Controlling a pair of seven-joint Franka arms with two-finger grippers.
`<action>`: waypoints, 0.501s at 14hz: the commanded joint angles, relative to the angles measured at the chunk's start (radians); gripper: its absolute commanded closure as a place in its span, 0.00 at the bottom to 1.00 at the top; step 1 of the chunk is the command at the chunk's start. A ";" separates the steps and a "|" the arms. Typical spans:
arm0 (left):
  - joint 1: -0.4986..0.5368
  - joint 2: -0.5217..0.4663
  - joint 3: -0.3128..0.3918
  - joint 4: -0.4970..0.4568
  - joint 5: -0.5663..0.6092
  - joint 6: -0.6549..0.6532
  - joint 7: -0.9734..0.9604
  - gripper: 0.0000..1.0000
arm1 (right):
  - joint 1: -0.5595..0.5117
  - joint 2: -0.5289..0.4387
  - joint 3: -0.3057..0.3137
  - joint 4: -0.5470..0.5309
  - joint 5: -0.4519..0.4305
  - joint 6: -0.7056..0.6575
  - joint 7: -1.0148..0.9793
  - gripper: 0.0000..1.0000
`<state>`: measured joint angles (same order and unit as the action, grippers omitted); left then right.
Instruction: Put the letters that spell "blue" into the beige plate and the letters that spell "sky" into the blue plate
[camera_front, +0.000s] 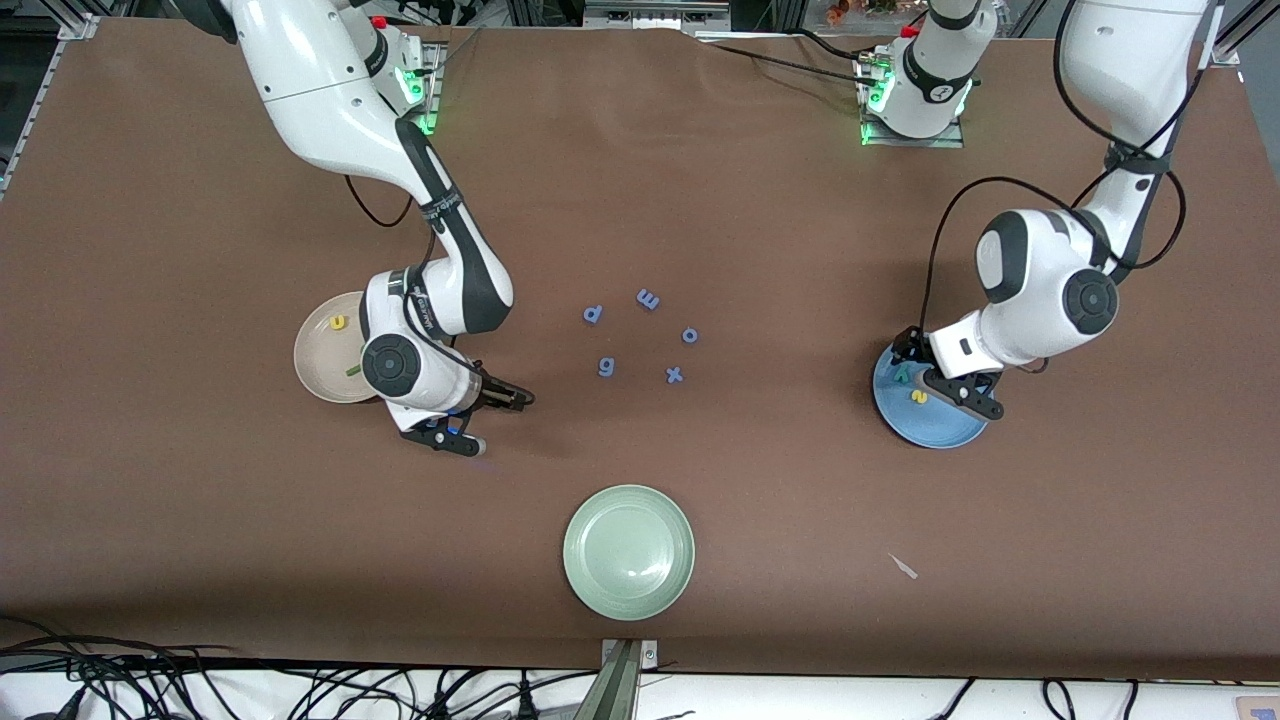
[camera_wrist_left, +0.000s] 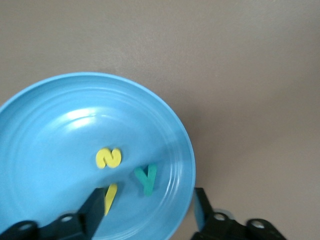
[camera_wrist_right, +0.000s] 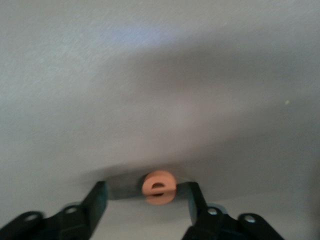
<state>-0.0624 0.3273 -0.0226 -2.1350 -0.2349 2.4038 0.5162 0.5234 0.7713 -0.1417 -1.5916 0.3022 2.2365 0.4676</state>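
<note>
The only readable signs are foam letters. Five periwinkle-blue foam letters lie mid-tabletop (camera_front: 760, 200): a p or d (camera_front: 593, 314), an m (camera_front: 648, 298), an o (camera_front: 690, 335), a g (camera_front: 606, 367) and an x (camera_front: 675, 375). A yellow foam u (camera_front: 338, 322) lies in the cream-beige round plate (camera_front: 315, 375). A yellow foam z (camera_wrist_left: 108, 157) and a teal foam y (camera_wrist_left: 146, 178) lie in the medium-blue round plate (camera_wrist_left: 45, 125). An orange foam e (camera_wrist_right: 158, 187) sits between the parted fingers of the right end effector (camera_wrist_right: 148, 194).

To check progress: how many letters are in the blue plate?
3, all in the blue plate: a yellow z, a green y, and a yellow letter partly hidden by the left hand.
</note>
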 joint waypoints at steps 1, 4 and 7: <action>0.003 -0.223 0.000 -0.100 0.009 0.001 -0.013 0.00 | -0.008 0.016 0.010 0.022 0.023 -0.001 0.003 0.86; 0.003 -0.344 0.003 -0.099 0.017 -0.095 -0.021 0.00 | -0.009 0.016 0.008 0.019 0.023 -0.006 -0.001 1.00; 0.001 -0.500 0.007 -0.047 0.180 -0.285 -0.082 0.00 | -0.016 -0.006 0.002 0.028 0.015 -0.049 -0.015 1.00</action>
<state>-0.0610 -0.0521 -0.0187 -2.1854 -0.1698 2.2212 0.4938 0.5205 0.7679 -0.1416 -1.5837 0.3080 2.2288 0.4674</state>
